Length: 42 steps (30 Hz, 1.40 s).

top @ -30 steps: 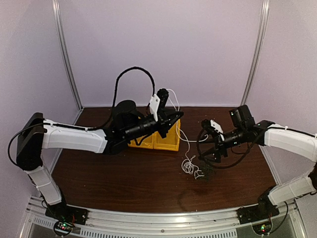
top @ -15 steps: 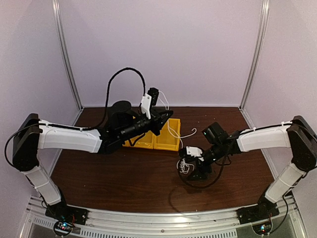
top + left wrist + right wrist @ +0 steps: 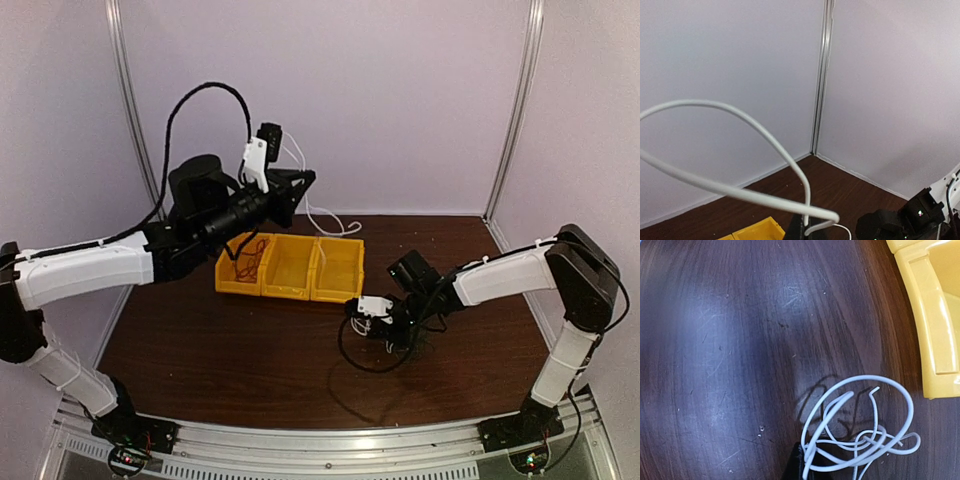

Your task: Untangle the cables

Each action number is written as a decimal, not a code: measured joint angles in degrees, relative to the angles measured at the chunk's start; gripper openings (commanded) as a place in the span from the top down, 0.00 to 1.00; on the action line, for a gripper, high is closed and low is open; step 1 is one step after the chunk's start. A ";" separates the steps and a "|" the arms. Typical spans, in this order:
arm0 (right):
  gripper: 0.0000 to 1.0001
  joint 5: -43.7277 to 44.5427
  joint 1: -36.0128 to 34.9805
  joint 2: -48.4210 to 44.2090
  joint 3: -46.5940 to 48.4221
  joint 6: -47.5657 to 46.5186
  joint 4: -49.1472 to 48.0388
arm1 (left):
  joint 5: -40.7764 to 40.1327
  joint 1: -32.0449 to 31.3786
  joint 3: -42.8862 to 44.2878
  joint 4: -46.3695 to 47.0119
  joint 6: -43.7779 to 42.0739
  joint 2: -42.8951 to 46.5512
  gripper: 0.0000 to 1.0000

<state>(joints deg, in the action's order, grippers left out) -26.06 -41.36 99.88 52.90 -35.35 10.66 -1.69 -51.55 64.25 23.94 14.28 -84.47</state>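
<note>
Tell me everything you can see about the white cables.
The white cables are thin, smooth and plastic-looking. One lies in loose overlapping loops on the dark wooden table, close to the yellow bin. The shut right gripper sits at the coil's edge; whether it pinches a strand is unclear. The other arcs out from the raised left gripper, which is shut on it, and droops behind the bin.

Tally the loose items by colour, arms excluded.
red cable: 1
white cable: 2
yellow bin: 1 (three compartments)
Total in view: 4
</note>
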 measured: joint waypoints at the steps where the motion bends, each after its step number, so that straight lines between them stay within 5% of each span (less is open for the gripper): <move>1: 1.00 0.37 0.00 0.00 -0.15 -0.02 0.09 | -0.83 0.09 2.60 -2.21 -1.22 1.29 1.00; 10: 0.94 2.16 0.00 1.68 0.46 -0.07 2.08 | -8.59 0.42 27.15 -15.17 -13.11 11.30 1.00; 14: 0.69 2.08 0.09 1.49 0.63 -0.17 2.99 | -11.50 0.52 31.93 -18.16 -16.06 14.43 1.00; 26: 0.30 1.57 1.97 -16.04 5.88 -2.23 17.92 | -9.27 2.05 18.51 -31.87 -11.69 11.30 1.00; 34: 0.23 -0.96 9.94 -31.28 5.55 -0.22 21.22 | 1.09 9.11 8.37 -32.37 -3.67 5.55 1.00; 42: 0.16 -6.78 25.27 -49.59 -11.78 8.92 9.84 | 8.09 14.88 6.23 -27.02 -0.17 -3.28 1.00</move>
<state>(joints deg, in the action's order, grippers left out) -32.84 -16.10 50.28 41.12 -26.44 20.49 6.39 -36.67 70.48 -3.07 14.11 -87.74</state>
